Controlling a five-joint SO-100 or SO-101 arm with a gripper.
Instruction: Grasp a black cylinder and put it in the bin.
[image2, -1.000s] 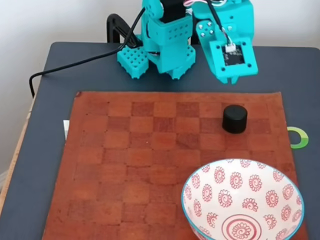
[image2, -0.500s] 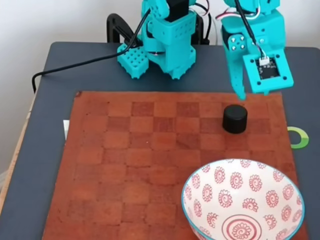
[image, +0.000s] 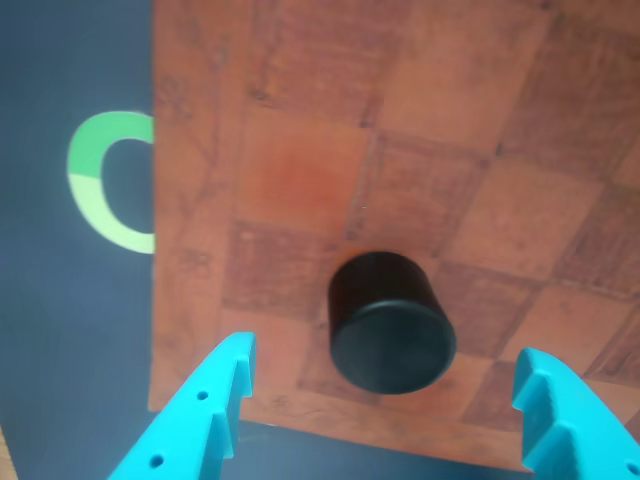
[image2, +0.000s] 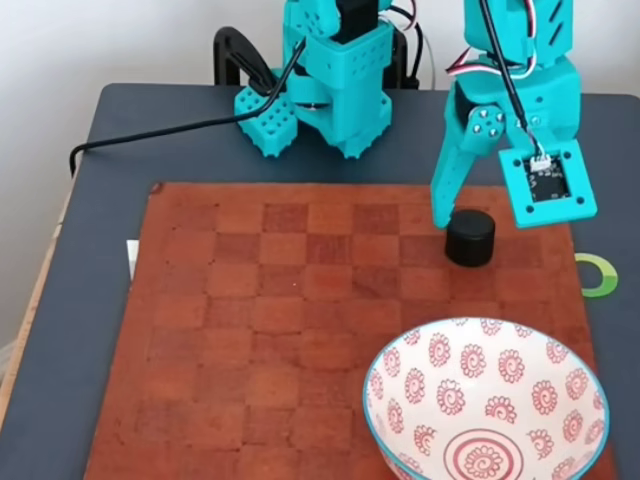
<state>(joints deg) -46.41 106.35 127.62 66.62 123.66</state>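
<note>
The black cylinder (image2: 469, 238) stands upright on the brown checkered mat (image2: 300, 320), near its far right corner. My teal gripper (image2: 482, 220) hangs open just above and behind it, one finger (image2: 443, 200) reaching down at the cylinder's left side. In the other view the cylinder (image: 392, 322) sits between and a little beyond the two spread fingertips of the gripper (image: 385, 352), with clear gaps on both sides. The bin (image2: 430, 350), a white bowl with red spiral flowers and a blue rim, rests at the near right of the mat and holds nothing.
A green ring mark (image2: 597, 275) lies on the dark table just right of the mat, also seen as the green ring mark (image: 105, 180) in the other view. The arm's teal base (image2: 330, 80) and a black cable (image2: 150, 125) occupy the table's far side.
The gripper has come down and forward from above the mat's far edge to the cylinder, and its jaws have spread wide. Cylinder and bowl have not moved.
</note>
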